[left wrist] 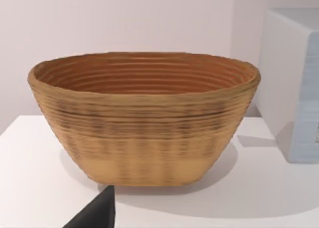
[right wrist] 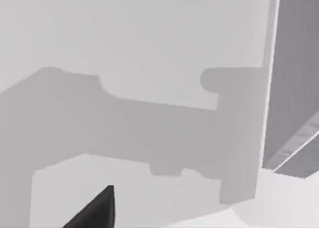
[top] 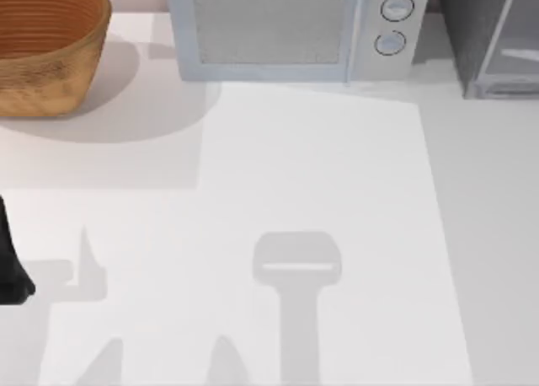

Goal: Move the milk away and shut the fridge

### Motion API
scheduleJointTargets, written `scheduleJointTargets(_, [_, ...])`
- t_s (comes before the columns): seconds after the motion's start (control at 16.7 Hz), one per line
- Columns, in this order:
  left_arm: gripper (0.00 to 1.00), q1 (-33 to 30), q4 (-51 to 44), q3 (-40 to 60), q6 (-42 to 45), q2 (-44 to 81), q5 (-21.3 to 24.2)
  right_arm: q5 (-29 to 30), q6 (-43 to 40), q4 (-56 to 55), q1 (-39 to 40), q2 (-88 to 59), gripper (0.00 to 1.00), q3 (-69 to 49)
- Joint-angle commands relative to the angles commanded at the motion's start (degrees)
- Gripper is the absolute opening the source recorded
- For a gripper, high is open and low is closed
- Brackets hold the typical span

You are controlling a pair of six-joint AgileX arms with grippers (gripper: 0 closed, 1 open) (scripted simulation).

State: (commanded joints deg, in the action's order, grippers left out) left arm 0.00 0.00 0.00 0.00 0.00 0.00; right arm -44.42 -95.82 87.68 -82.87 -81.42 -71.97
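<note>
- Left gripper point(left wrist: 95, 214) first: just a dark tip poking in over the worktop point(left wrist: 30, 188), facing the basket point(left wrist: 144, 123). Can't tell if it's clenched or released. From above, that arm sits at the worktop's left edge, well short of anything.
- Right gripper point(right wrist: 94, 210): same deal, a dark tip low over bare worktop, with the fridge point(right wrist: 296, 73) near it. I can't tell its state either.
- Fridge is at the far right corner, next to the microwave point(top: 278, 32). Its pale-framed door point(top: 497, 40) looks swung out at an angle, so I'd call it not shut yet.
- Progress: closing the door is definitely left. I can't judge the milk part from this.
</note>
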Motion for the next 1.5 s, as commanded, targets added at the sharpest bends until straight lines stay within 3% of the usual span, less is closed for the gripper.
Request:
scheduleJointTargets(0.18, [1.0, 0.0, 0.0, 0.0, 0.0, 0.0, 0.0, -5.5, -12.3, -1.3, -11.6, -13.0, 1.0, -2.6])
scheduleJointTargets(0.36, [1.0, 0.0, 0.0, 0.0, 0.0, 0.0, 0.0, -8.8, -19.4, -2.6, -18.8, -20.6, 1.0, -4.0])
scheduleJointTargets(0.9, [1.0, 0.0, 0.0, 0.0, 0.0, 0.0, 0.0, -9.7, -20.6, -3.7, -20.1, -22.7, 1.0, -4.3])
scheduleJointTargets(1.2, [1.0, 0.0, 0.0, 0.0, 0.0, 0.0, 0.0, -9.2, -8.7, -15.1, -11.7, -22.1, 1.0, -4.8])
scheduleJointTargets(1.5, [1.0, 0.0, 0.0, 0.0, 0.0, 0.0, 0.0, -6.7, 15.6, -35.1, 2.6, -21.4, 1.0, -5.0])
